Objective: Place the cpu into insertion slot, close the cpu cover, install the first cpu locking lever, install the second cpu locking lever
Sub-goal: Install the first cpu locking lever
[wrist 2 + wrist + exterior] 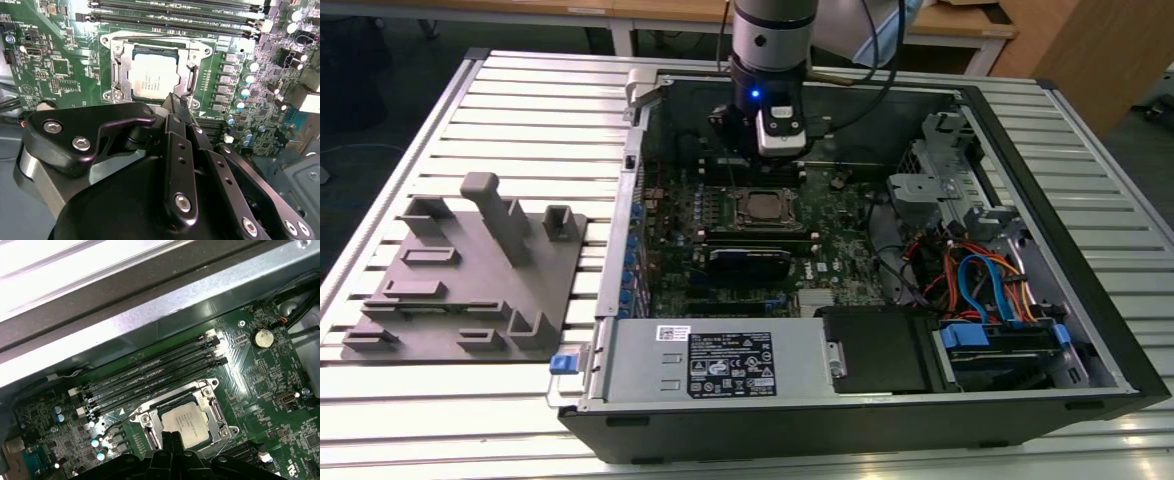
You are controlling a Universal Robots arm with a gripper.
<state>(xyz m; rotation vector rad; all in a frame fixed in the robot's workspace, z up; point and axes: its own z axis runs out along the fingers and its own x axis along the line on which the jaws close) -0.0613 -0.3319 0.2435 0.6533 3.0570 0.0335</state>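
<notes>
- Slatted metal surface (480, 90) holds an open computer case (1067, 330).
- Gripper (173, 100) is pressed together, holding nothing.
- Cpu (152, 75) lies in slot (111, 47) just beyond the gripper, cover (119, 75) down around it.

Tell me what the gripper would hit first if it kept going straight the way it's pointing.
The gripper would likely meet the cpu cover first, right beside the cpu; depth is unclear.
</notes>
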